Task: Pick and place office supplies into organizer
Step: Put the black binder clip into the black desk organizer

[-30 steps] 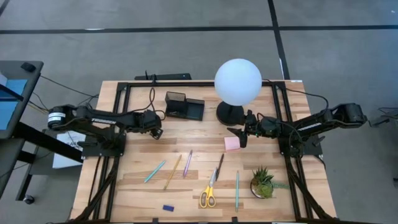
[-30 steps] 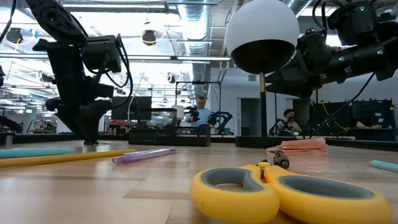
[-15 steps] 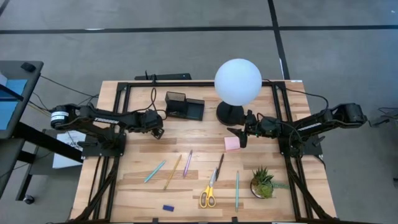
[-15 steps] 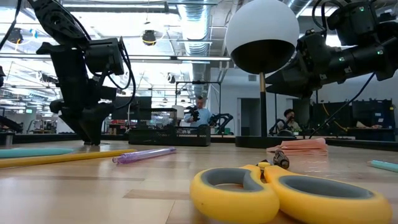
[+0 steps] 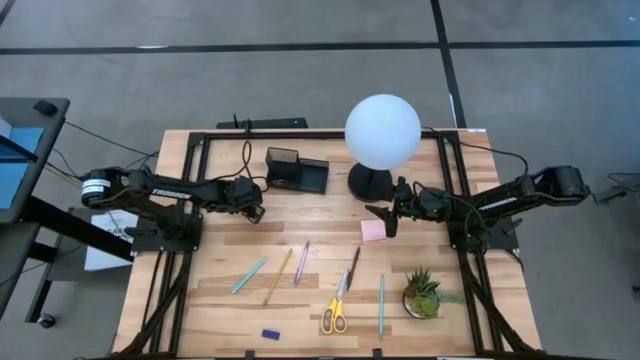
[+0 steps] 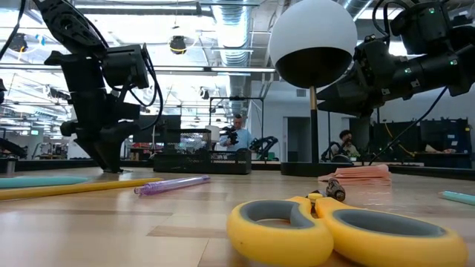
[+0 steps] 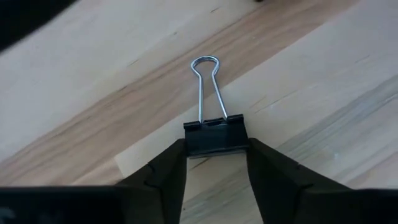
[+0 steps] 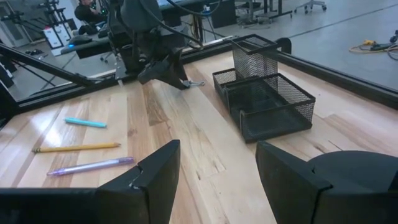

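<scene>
My left gripper is shut on a small black binder clip, low over the wood near the table's left side, short of the black mesh organizer. My right gripper is open and hovers beside the pink sticky-note pad, touching nothing. Lying flat nearer the near edge are a teal pen, a yellow pencil, a purple pen, a dark pen, yellow-handled scissors, another teal pen and a blue eraser. My left gripper pinches the clip's black body between its two fingers, one on each side. The fingers slant down from above. The silver wire handle sticks out forward past the fingertips. I cannot tell whether the clip is touching the table.
The white globe lamp stands on its black base right behind my right gripper. A green potted plant sits near the right near corner. Bare wood lies between the organizer and the row of pens.
My left gripper has edged a little toward the table's right while staying low over the wood. The right arm has kept still.
</scene>
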Controlling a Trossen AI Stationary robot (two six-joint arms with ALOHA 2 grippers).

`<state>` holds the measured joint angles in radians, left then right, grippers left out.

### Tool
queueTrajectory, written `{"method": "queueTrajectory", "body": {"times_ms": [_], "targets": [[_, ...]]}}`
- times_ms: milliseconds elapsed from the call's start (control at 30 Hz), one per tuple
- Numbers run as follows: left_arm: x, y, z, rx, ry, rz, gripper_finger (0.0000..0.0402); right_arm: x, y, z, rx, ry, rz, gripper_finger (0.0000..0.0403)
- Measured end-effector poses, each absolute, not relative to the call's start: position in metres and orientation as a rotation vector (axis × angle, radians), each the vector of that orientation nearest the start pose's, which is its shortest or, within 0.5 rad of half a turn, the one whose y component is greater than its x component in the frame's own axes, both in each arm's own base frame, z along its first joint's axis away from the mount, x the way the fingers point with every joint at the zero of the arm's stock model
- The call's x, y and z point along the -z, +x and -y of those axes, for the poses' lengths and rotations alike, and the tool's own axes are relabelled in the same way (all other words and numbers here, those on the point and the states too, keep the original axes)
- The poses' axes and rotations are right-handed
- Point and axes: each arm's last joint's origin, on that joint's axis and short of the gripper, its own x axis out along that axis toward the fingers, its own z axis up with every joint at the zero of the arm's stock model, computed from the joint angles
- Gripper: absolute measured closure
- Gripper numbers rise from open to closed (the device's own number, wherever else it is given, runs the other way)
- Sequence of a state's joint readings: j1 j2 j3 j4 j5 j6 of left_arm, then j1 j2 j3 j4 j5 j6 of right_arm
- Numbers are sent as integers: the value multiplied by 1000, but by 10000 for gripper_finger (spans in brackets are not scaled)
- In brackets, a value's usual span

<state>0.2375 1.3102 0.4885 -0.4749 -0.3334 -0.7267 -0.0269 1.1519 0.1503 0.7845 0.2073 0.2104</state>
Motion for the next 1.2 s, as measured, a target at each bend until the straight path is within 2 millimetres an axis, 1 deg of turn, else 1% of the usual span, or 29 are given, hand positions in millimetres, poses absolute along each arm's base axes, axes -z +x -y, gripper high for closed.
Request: {"method": "queueTrajectory", "body": {"times_ms": [200, 300, 567, 667, 833, 967, 1067, 1200], "targets": [[-128, 181, -54, -954, -574, -1050, 250, -150, 189, 11, 255, 189, -192, 198], [-129, 182, -54, -952, -578, -1034, 252, -150, 189, 11, 255, 189, -191, 198], [-134, 197, -57, -905, -601, -878, 260, -150, 189, 11, 259, 187, -190, 198], [-140, 205, -58, -868, -568, -820, 261, -150, 189, 11, 259, 187, -190, 198], [-157, 219, -59, -826, -519, -756, 261, -150, 189, 11, 259, 187, -190, 198], [-172, 228, -62, -832, -443, -717, 261, -150, 189, 11, 259, 181, -191, 198], [-180, 232, -68, -842, -408, -697, 261, -150, 189, 11, 259, 180, -191, 198], [-182, 230, -77, -868, -416, -687, 261, -150, 189, 11, 258, 181, -191, 198]]}}
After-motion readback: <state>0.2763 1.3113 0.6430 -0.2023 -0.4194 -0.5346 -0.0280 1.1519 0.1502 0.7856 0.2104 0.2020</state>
